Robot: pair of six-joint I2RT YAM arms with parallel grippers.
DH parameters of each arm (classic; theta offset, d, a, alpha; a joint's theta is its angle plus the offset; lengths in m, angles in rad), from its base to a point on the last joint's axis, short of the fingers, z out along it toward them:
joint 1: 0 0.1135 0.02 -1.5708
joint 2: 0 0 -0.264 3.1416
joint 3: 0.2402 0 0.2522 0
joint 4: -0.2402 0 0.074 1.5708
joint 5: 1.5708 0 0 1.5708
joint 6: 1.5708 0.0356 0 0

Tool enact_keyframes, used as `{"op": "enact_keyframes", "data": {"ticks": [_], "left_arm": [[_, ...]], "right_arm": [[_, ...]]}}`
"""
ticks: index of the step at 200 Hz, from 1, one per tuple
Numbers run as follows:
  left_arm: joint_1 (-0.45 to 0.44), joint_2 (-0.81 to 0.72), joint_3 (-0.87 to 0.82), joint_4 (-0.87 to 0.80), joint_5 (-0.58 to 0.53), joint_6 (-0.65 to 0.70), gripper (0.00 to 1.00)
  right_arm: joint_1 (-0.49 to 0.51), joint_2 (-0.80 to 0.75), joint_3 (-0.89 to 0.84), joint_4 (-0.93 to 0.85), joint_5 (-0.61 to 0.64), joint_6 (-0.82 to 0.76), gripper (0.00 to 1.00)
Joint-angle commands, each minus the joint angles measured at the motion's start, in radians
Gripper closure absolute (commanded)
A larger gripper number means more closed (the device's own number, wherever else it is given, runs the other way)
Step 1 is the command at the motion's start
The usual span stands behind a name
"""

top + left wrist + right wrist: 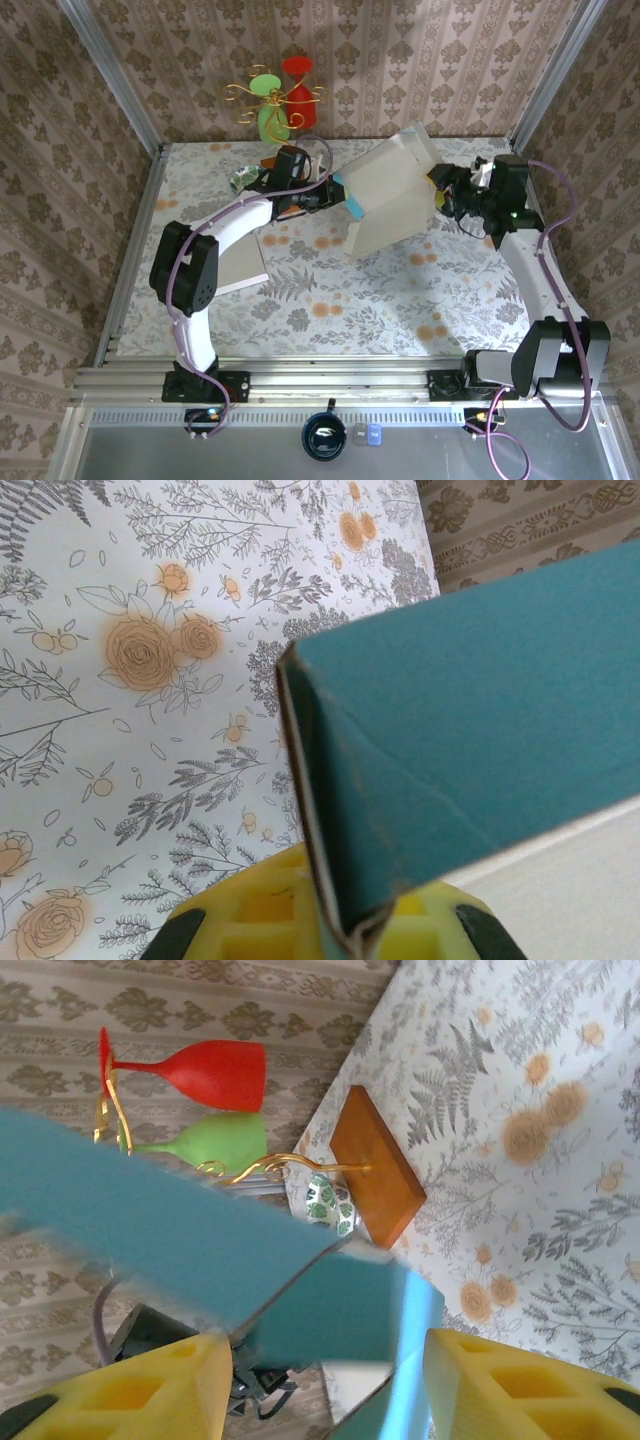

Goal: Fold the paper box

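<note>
Floral tabletop (330, 290): paper box (392, 195) tilted between the arms, mid-fold. Its teal edge (318, 810) is clamped by left gripper (333, 192); right gripper (441, 196) jaws apart, straddling a flap (320, 1315). Next, likely: close, crease it.

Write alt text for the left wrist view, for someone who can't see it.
The left pincer is shut on the creased edge of the teal paper box, yellow fingers at the bottom. A floral tablecloth lies behind.
</note>
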Motion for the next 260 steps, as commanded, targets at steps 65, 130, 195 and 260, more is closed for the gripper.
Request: {"op": "enact_keyframes", "data": {"ticks": [65,130,195,260], "left_arm": [[0.055,0.019,0.067,-0.102,0.120,0.135,1.00],[0.061,0.063,0.068,-0.020,0.283,0.099,1.00],[0.068,0.070,0.065,-0.021,0.327,0.095,1.00],[0.069,0.083,0.095,-0.048,0.328,0.099,1.00]], "right_arm": [[-0.064,-0.161,0.248,-0.354,0.119,-0.282,0.40],[-0.103,0.042,0.290,-0.101,-0.137,-0.265,0.56],[-0.073,0.148,0.324,-0.030,-0.339,-0.388,0.56],[-0.052,0.148,0.311,-0.073,-0.318,-0.444,0.59]]}}
